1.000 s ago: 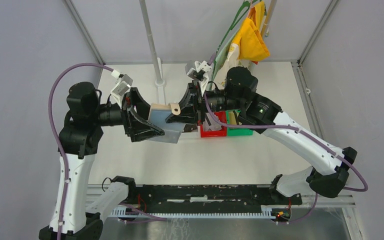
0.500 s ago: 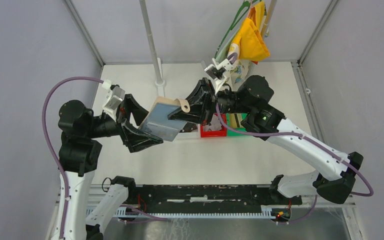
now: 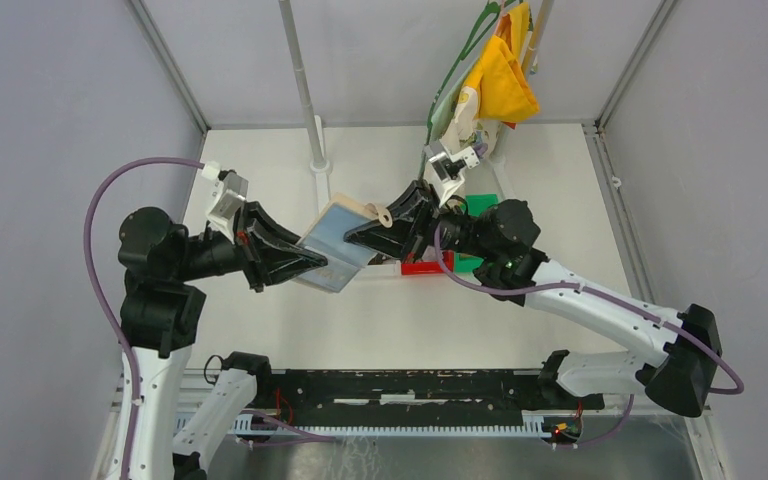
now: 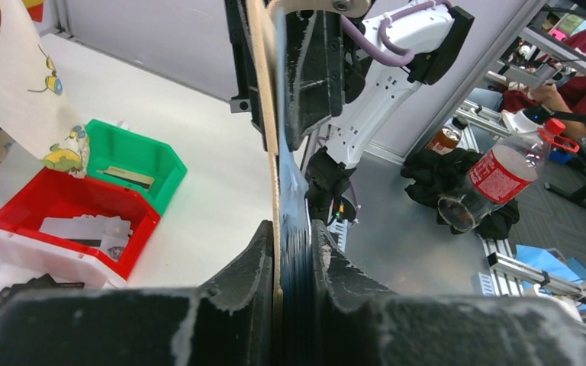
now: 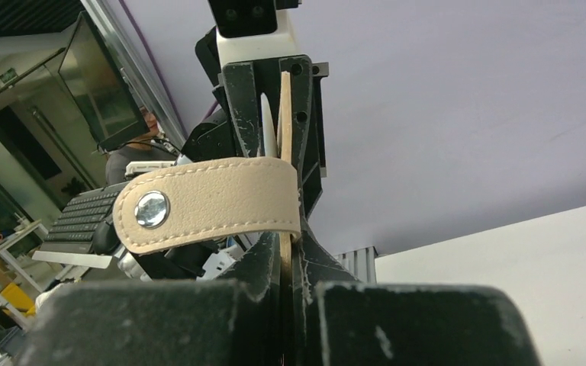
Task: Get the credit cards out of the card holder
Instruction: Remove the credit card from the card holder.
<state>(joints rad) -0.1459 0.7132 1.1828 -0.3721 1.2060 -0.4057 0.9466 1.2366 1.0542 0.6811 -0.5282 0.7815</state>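
White table (image 3: 380, 320), left end effector (image 3: 312, 263), right end effector (image 3: 358, 242) both pinching card holder (image 3: 332, 232), credit cards (image 4: 84, 226) not clearly visible

Overhead plus two wrist close-ups
The top camera looks down from above the near edge of the worktop (image 3: 390, 310); each wrist camera sights along its jaws; all share the card holder (image 3: 335, 240).

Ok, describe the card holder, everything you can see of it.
The card holder is a flat tan, leather-like wallet with a pale blue-grey face. Its stitched tan strap ends in a metal snap and hangs loose. The holder is in the air above the table, tilted, clamped at opposite edges by the left gripper and right gripper. No card clearly shows.
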